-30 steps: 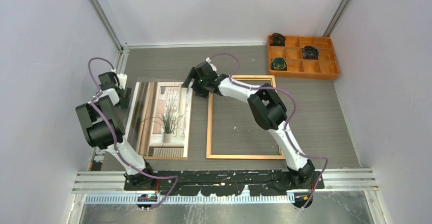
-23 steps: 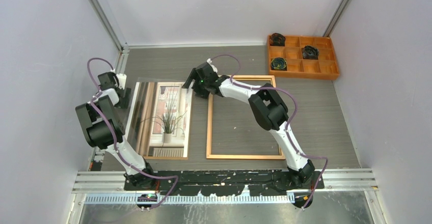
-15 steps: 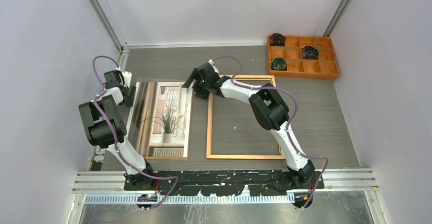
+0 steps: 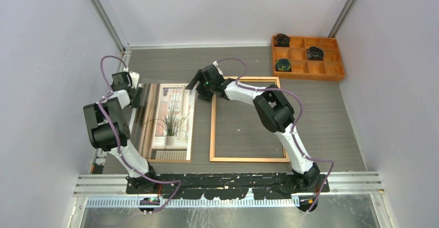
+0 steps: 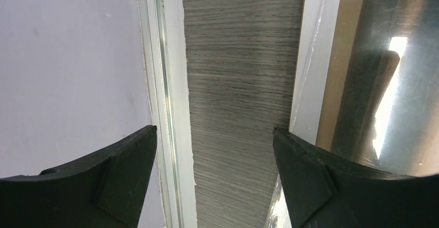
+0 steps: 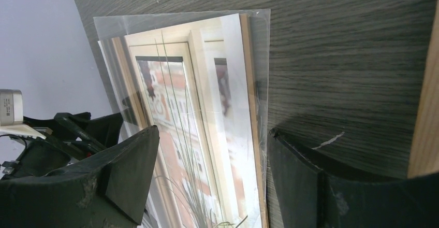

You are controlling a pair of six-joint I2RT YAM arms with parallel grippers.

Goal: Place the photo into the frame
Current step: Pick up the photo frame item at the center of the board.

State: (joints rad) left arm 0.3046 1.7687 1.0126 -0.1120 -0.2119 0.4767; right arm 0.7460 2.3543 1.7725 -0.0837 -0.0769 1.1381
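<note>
The photo (image 4: 172,118) of a spiky plant at a window lies flat at the left of the table, on a brown backing board (image 4: 166,160) and under a clear pane (image 4: 137,119) that juts out to the left. The empty wooden frame (image 4: 213,129) lies beside it on the right. My right gripper (image 4: 193,86) is open at the photo's far right corner; in the right wrist view its open jaws (image 6: 212,179) straddle the right edge of the photo (image 6: 176,114). My left gripper (image 4: 136,95) is open at the pane's far left edge, over bare table (image 5: 215,176), holding nothing.
An orange compartment tray (image 4: 307,68) with dark coiled items stands at the far right. A white wall rail (image 5: 165,83) runs just left of the left gripper. The frame's rail (image 6: 427,109) shows at the right wrist view's right edge.
My left gripper has moved right and a little farther away, from beside the wall up to the pane's left edge. The right arm, photo and frame have stayed put.
</note>
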